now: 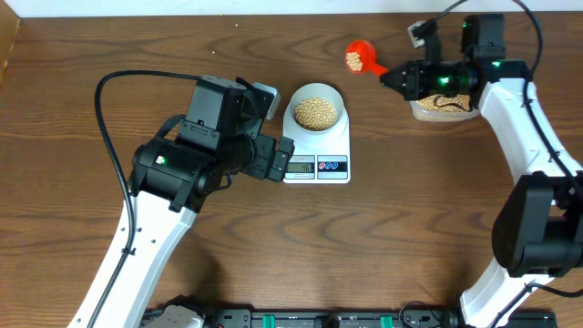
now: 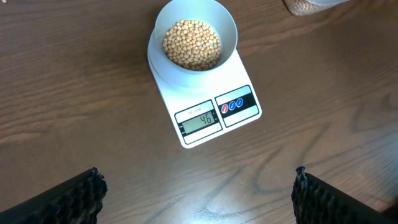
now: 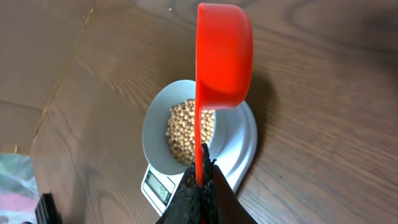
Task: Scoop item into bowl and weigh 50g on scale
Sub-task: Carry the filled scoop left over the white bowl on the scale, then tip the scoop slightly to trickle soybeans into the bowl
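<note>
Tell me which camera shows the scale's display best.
Left wrist: the display is close and legible, reading 46. Overhead shows it tiny, digits barely legible. Right wrist catches it slanted at the bottom edge.

The scale [image 1: 317,157] is being kept near the middle of the table [image 1: 82,55], its display turned toward the robot. The bowl [image 2: 227,30] is being carried on the scale's far half, and the beans [image 1: 316,112] are being held in it. The tub [image 1: 446,110] is being kept to the right, well apart from the scale. The scoop [image 1: 357,56] is being gripped by the right gripper [image 1: 393,77] between bowl and tub, seemingly with a few beans in it. The left gripper [image 2: 199,202] is being held just left of the display.
</note>
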